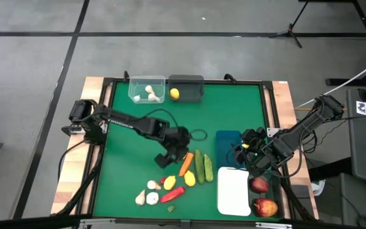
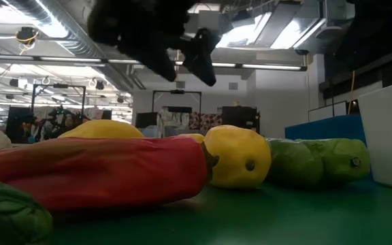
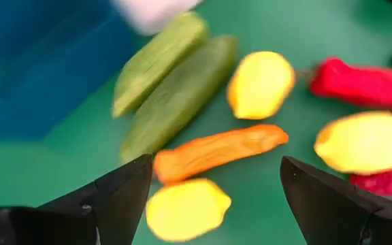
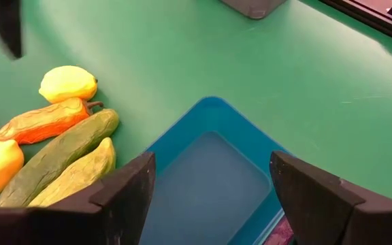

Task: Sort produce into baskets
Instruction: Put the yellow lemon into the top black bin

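The produce lies in a cluster near the table's front: an orange carrot [image 1: 186, 163], two green cucumbers [image 1: 203, 167], lemons [image 1: 169, 182], a red pepper [image 1: 173, 194] and white bulbs [image 1: 146, 198]. My left gripper [image 1: 170, 156] hangs open above the cluster. In its wrist view the carrot [image 3: 216, 153] and a lemon [image 3: 186, 207] show between the fingers, and it touches nothing. My right gripper [image 1: 241, 151] is open and empty over the blue basket [image 1: 226, 141], whose inside [image 4: 209, 184] is empty. The clear basket [image 1: 148, 89] holds bulbs. The dark grey basket [image 1: 188, 88] holds a lemon.
A white basket [image 1: 234, 191] stands at the front right, next to two red apples [image 1: 263, 196]. In the low view the red pepper [image 2: 94, 170], a lemon [image 2: 237, 156] and the cucumbers [image 2: 318, 160] lie close in front. A raised frame [image 1: 269, 108] edges the green mat.
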Motion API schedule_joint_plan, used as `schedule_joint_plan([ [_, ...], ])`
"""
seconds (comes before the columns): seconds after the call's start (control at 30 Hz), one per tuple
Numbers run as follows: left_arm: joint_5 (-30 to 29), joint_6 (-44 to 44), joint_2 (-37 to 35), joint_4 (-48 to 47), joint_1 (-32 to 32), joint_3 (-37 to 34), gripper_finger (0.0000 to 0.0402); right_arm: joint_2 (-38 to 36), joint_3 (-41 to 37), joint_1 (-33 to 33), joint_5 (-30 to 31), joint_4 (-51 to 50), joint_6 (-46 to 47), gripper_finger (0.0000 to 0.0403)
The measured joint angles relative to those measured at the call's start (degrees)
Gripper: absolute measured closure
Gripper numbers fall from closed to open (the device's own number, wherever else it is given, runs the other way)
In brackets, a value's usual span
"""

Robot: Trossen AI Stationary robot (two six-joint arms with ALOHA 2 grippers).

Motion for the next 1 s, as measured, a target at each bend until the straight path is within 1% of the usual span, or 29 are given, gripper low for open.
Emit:
schedule_joint_plan([
  [0.1, -0.4, 6.4, 0.1, 1.3, -1.8, -1.9, 0.0082, 0.0, 0.0, 0.0, -0.6, 0.2, 0.0, 0.0114],
  [0.17, -0.4, 8.9, 0.6, 3.7, -1.9, -3.8, 0.0082, 0.0, 0.0, 0.0, -0.8, 0.4, 0.0, 0.0114],
  [0.33, -0.9, 12.5, 2.5, 10.4, 0.4, -6.5, 0.0082, 0.0, 0.0, 0.0, -0.9, 0.8, 0.0, 0.0114],
  [0.47, -0.4, 16.6, 3.9, 11.1, 2.6, -7.1, 0.0082, 0.0, 0.0, 0.0, -1.3, 1.1, 0.0, 0.0114],
  [0.7, 1.2, 16.4, 6.9, 11.6, 5.2, -7.1, 0.0082, 0.0, 0.0, 0.0, -1.8, 1.2, 0.0, 0.0114],
  [0.87, 3.2, 13.2, 8.8, 12.3, 7.1, -7.1, 0.0082, 0.0, 0.0, 0.0, -1.8, 1.3, 0.0, 0.0114],
  [1.0, 3.3, 11.5, 10.2, 12.3, 7.9, -7.1, 0.0082, 0.0, 0.0, 0.0, -1.8, 1.3, 0.0, 0.0114],
])
